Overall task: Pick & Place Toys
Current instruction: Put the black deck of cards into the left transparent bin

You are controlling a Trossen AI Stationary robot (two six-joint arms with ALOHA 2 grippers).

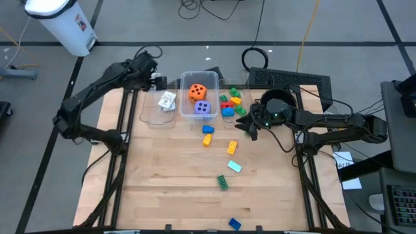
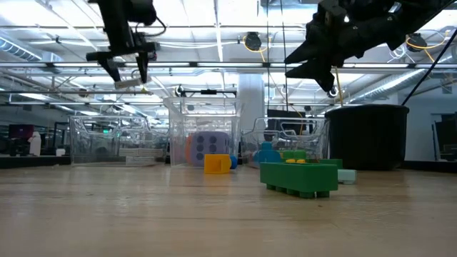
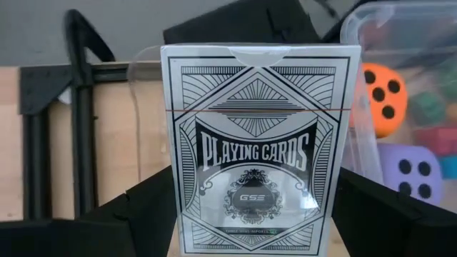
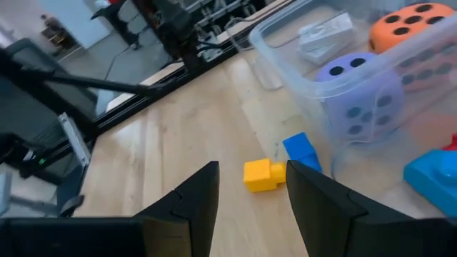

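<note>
High view: left claw (image 1: 158, 82) sits at upper left of the frame, over the left clear bin (image 1: 156, 112). Left wrist view shows a playing-card pack (image 3: 258, 146) upright between its spread fingers, seemingly gripped, directly above that bin. Right claw (image 1: 250, 125) hovers at centre right, fingers parted and empty, to the right of the yellow brick (image 4: 263, 175) and blue brick (image 4: 300, 150) on the worktop (image 1: 169, 175). Step in hand, as judged: depositing the cards. Next: open wider to drop the pack; right claw descends onto the yellow brick.
</note>
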